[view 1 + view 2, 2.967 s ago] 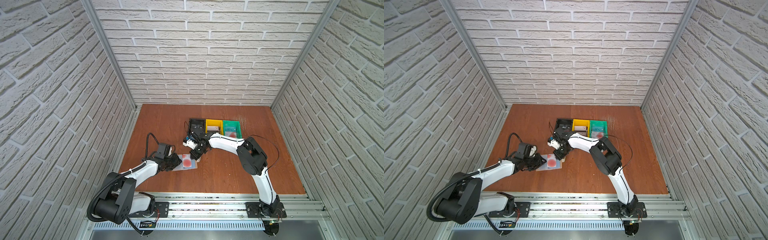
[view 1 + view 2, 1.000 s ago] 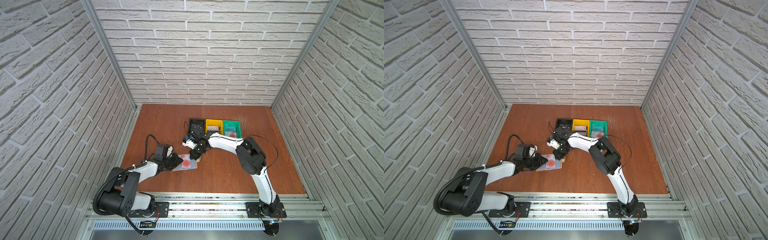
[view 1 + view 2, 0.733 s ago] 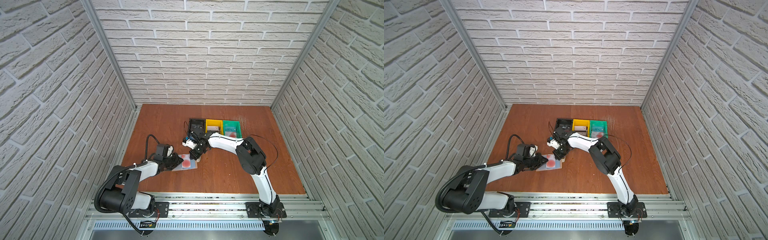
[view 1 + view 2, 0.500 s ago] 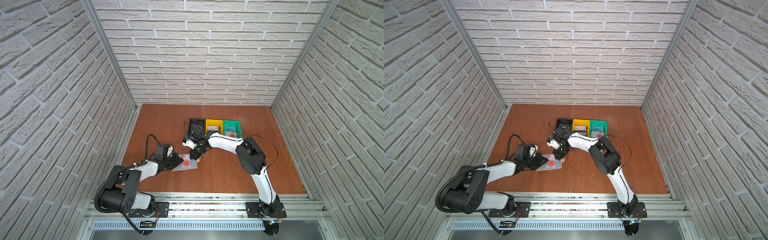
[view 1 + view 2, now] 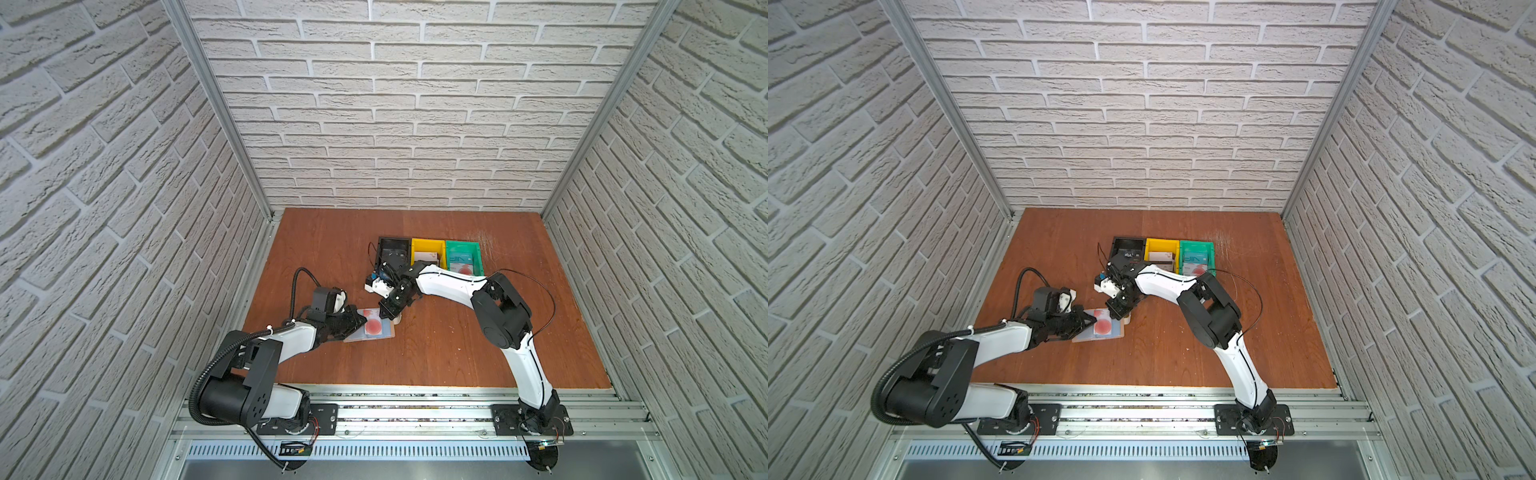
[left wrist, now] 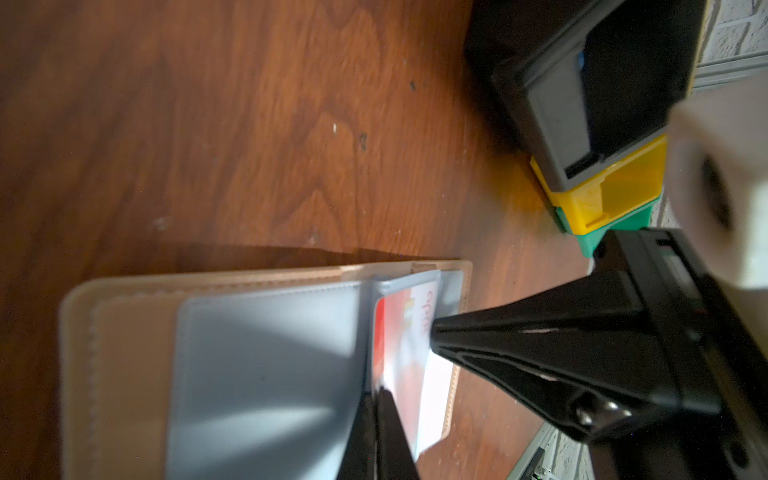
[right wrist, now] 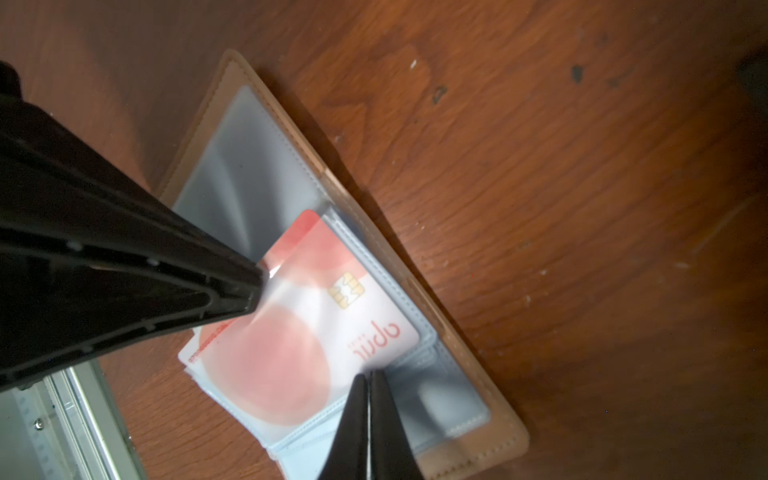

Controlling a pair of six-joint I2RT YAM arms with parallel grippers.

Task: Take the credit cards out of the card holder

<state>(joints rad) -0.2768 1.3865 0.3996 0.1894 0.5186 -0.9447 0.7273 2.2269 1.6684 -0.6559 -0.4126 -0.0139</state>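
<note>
Nearest my base rail [image 5: 415, 409], my left fingers [image 6: 363, 436] are pressed together on the long edge of the pale card [image 7: 299, 349], pinching it where 1 corner pokes out of its clear sleeve [image 7: 453, 399]. Whether a bit of the sleeve film is caught in the pinch too, I cannot tell. The card is white with red discs and a gold chip. It lies on the page toward my right arm inside the card holder [image 6: 129, 353], which is spread open and flat on the wooden surface [image 5: 436, 353], left of the middle in both top views. The page under my left wrist shows only plain grey film. Just beyond the card, my right fingers [image 7: 355, 419] are also pressed together, with nothing between them. Their tips are set down on the sleeve at the card's lettered end, and my right arm reaches across the middle to get there. Farther back, 3 bins stand side by side and touching: a black bin [image 5: 392, 248], a yellow bin [image 5: 427, 248] and a green bin [image 5: 463, 254], each with a flat card lying in it. My right forearm passes over their front edges. Behind them rises the brick wall [image 5: 415, 124].
</note>
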